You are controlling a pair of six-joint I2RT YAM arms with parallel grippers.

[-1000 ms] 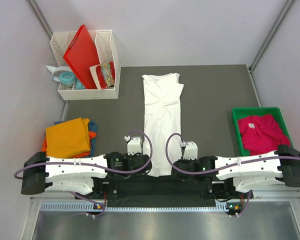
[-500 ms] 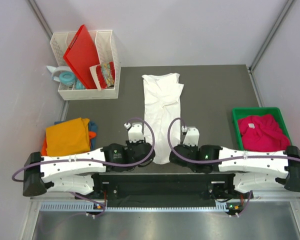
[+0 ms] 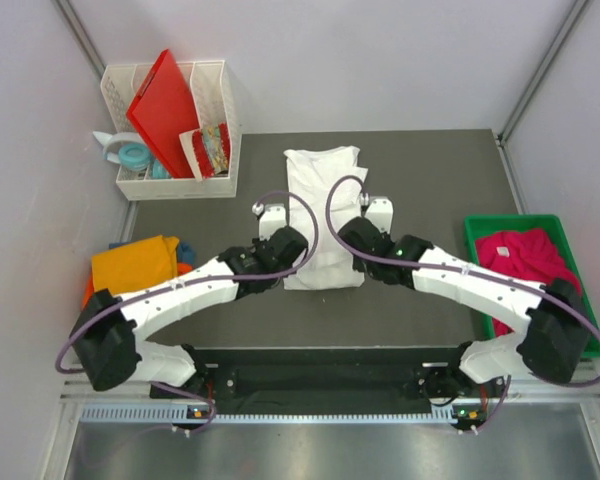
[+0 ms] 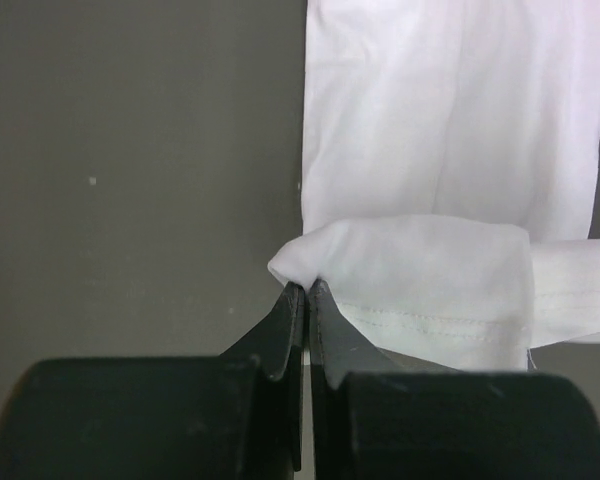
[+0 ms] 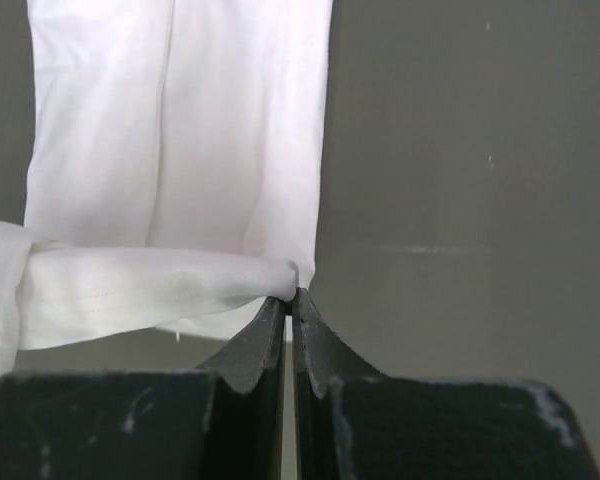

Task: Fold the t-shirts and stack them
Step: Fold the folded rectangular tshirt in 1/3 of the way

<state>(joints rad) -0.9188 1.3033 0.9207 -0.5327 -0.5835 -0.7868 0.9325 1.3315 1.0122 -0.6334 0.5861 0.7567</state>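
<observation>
Top: white rack (image 3: 220,130) w/ red board (image 3: 165,112); green bin (image 3: 475,260) w/ pink t-shirt (image 3: 525,265); orange t-shirt (image 3: 130,272) at table (image 3: 430,180) left edge. Centre: white t-shirt (image 3: 323,215), hem now further up-table vs 1 s back; bare table both sides.
L wrist: left tool (image 4: 307,290) pinched on hem corner.
R wrist: right tool (image 5: 289,297) same, other corner.

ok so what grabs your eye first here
The white t-shirt in the middle, its near hem doubled over, with the left gripper and right gripper each shut on a corner. Next, the red board in the far-left rack and the magenta t-shirt in the green bin at right.
</observation>
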